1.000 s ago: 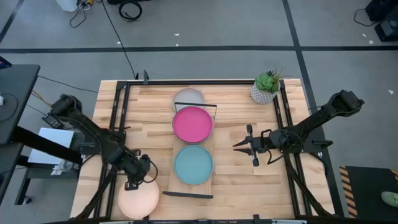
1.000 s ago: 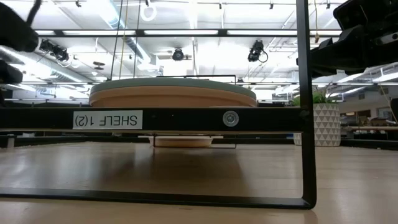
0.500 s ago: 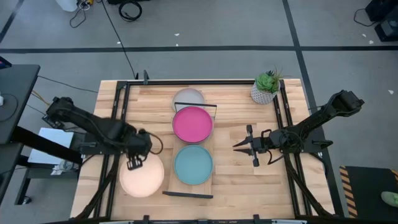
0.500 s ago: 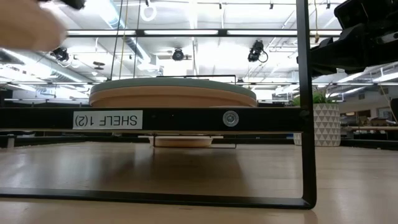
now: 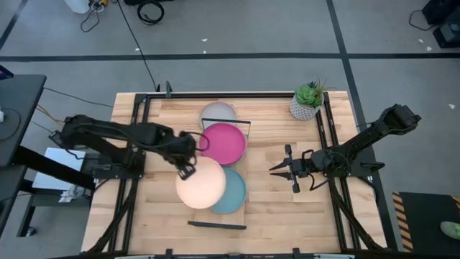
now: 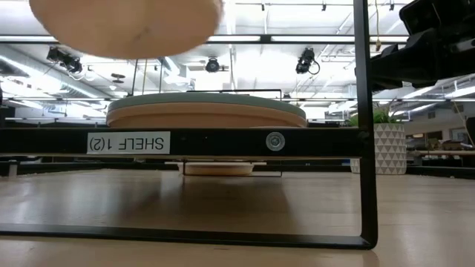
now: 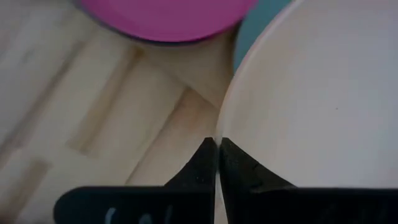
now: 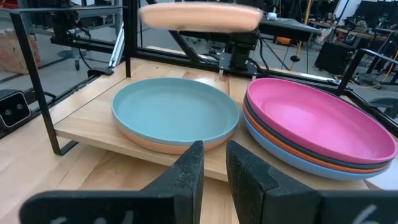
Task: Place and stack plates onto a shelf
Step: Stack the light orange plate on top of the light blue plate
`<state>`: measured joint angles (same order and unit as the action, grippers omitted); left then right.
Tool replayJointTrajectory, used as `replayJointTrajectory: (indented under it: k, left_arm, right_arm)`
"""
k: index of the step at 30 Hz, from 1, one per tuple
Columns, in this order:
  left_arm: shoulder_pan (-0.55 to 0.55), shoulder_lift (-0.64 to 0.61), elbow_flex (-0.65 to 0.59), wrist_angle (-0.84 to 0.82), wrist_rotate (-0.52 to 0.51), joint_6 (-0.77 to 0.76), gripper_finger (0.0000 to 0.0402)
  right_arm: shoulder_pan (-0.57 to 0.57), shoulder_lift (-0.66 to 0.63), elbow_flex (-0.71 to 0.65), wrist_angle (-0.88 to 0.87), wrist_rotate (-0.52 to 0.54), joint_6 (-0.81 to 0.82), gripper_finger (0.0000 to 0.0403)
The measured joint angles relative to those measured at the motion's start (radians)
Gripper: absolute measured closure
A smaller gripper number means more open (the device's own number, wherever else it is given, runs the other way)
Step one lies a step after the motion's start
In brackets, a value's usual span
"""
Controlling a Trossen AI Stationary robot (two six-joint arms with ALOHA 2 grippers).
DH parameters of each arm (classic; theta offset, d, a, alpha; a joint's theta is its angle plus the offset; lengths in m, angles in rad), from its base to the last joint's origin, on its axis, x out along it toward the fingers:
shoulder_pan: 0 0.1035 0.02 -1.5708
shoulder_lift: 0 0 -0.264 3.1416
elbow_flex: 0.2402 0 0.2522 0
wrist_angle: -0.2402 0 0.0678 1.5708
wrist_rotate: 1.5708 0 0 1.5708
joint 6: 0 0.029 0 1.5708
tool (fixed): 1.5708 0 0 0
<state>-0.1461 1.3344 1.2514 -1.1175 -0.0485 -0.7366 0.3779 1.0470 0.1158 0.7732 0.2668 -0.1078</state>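
Note:
My left gripper point(image 5: 190, 171) is shut on the peach plate point(image 5: 205, 183), which hangs in the air over the left part of the light teal plate point(image 5: 228, 193). The low view shows the peach plate point(image 6: 126, 26) well above the shelf point(image 5: 244, 213). The light teal plate point(image 8: 174, 109) lies on a tan plate on the shelf board point(image 8: 93, 127). Beside it, the magenta plate point(image 5: 223, 142) tops a stack of several plates. The grey plate point(image 5: 218, 113) lies on the table beyond the shelf's far end. My right gripper point(image 5: 273, 169) waits to the right of the shelf, open by a narrow gap. My left gripper pinches the peach plate's rim point(image 7: 219, 127) between its two fingers point(image 7: 202, 165), at the plate's far-left edge. The fingers come from the table's left side. The plate is lifted clear and stays about level.
A potted green plant point(image 5: 307, 101) stands at the table's far right. The shelf's thin black end bars point(image 6: 364, 119) rise above the board. Black frame rails point(image 5: 140, 129) run along the table's left and right sides. Bare wood lies between the shelf and my right gripper.
My left gripper has carried the peach plate from the table's near-left corner toward the right and far side. The plate is now over the shelf's light teal plate and, in the low view, has come in from the left at the top. The right arm has kept still.

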Motion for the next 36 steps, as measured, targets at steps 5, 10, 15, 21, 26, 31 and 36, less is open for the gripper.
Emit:
replayJointTrajectory:
  k: [5,10,15,21,26,31,36]
  left_arm:
    - [-0.001,0.131,0.0,0.088,0.058,0.009,0.0391]
    - [0.005,0.233,-0.001,0.157,0.073,-0.045,0.0389]
    - [0.024,0.278,-0.001,0.219,0.073,-0.096,0.0388]
    - [0.038,0.289,-0.001,0.271,0.097,-0.155,0.0387]
    - [0.031,0.295,-0.001,0.28,0.086,-0.21,0.0387]
    - [0.01,0.321,-0.001,0.291,0.082,-0.253,0.0386]
    - [-0.003,0.338,-0.002,0.276,0.081,-0.251,0.0386]
  right_arm:
    - [0.0,0.0,0.0,-0.005,0.0,0.001,0.0329]
    - [0.0,0.0,0.0,-0.004,-0.001,0.0,0.0329]
    - [0.0,0.0,0.0,-0.003,-0.001,0.0,0.0329]
    - [0.0,0.0,0.0,-0.004,-0.007,0.0,0.0329]
    - [0.0,0.0,0.0,-0.007,-0.037,0.0,0.0329]
    - [0.0,0.0,0.0,-0.006,-0.063,-0.008,0.0329]
    - [0.0,0.0,0.0,0.0,-0.063,-0.028,0.0329]
